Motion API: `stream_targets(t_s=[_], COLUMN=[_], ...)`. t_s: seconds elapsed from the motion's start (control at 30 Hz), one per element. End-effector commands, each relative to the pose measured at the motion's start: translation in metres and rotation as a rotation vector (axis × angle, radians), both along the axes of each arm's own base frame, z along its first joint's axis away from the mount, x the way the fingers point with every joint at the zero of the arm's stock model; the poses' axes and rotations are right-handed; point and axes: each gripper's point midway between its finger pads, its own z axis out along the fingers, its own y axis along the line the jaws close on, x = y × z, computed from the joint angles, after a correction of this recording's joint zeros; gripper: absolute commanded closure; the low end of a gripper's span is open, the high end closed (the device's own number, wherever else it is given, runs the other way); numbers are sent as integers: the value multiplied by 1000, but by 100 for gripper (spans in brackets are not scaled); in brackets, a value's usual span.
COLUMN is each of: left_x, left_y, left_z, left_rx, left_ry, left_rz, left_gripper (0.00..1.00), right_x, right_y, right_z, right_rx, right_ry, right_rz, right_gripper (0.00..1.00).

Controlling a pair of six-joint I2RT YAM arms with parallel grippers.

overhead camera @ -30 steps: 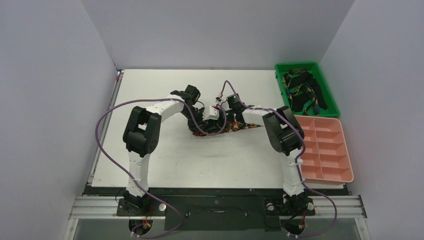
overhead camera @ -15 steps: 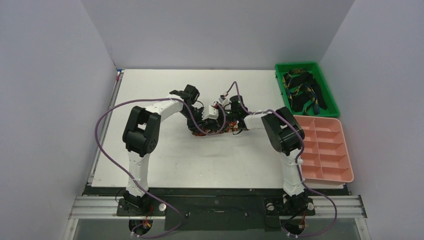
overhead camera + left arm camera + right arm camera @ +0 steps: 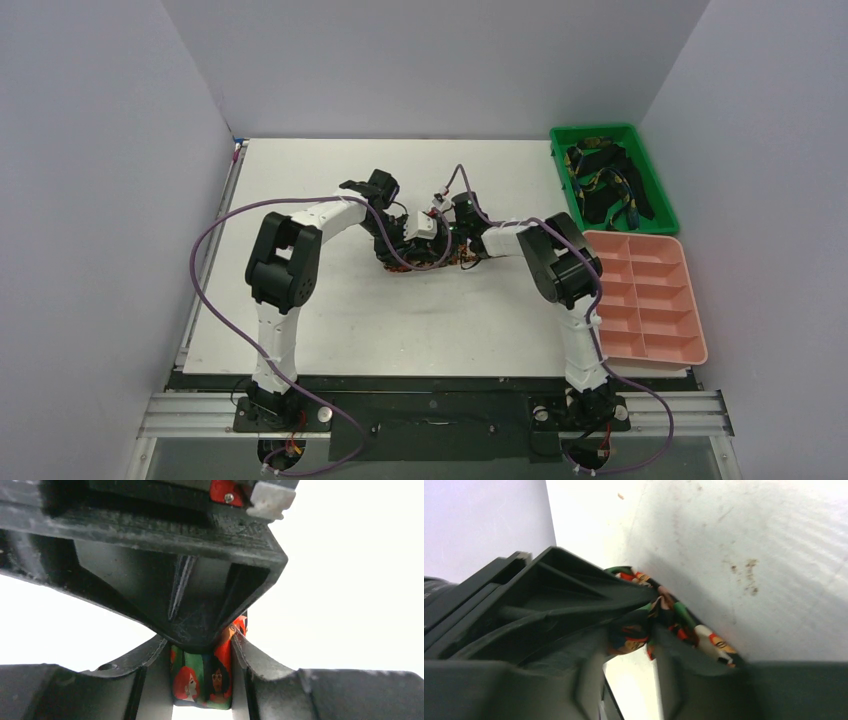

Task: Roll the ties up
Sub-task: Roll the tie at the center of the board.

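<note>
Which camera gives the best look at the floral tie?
The left wrist view: the floral tie fills the gap between the fingers, print sharp. The right wrist view shows it bunched and partly hidden; the top view shows only a small sliver.

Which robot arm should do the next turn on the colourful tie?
Probably right: the right pincer has bunched tie fabric between its fingers, ready to wrap, while the left pincer clamps the tie steady.

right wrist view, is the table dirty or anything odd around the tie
Yes, minor: brownish smudges mark the white table to the right of the printed tie, and an orange speck lies near the top of the view. Nothing looks spilled or damaged.
</note>
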Motion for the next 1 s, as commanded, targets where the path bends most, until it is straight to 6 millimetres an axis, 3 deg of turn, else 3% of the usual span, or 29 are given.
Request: stream_targets(t_s=[0.0, 0.1, 0.33, 0.47, 0.6, 0.73, 0.97], left_x=[-14, -14, -14, -12, -6, 1, -1], left_y=[3, 3, 3, 3, 5, 7, 10], left_z=[-16, -16, -15, -6, 15, 34, 31], left_rx=[36, 37, 33, 1, -83, -183, -201], left_ry=[68, 72, 74, 72, 51, 1, 21], left_rz=[-16, -14, -11, 0, 25, 39, 85], left_gripper=[68, 68, 64, 46, 36, 30, 29], right_x=[7, 0, -2, -4, -4, -7, -10], right_y=[6, -5, -31, -39, -48, -57, -73], right_z=[-21, -40, -56, -61, -66, -71, -69], right_rx=[-60, -142, -244, -299, -361, -416, -504], right_ry=[-46, -31, -31, -39, -58, -72, -117], right_rz=[1, 38, 56, 73, 94, 113, 167], right_gripper=[82, 100, 100, 100, 100, 100, 100])
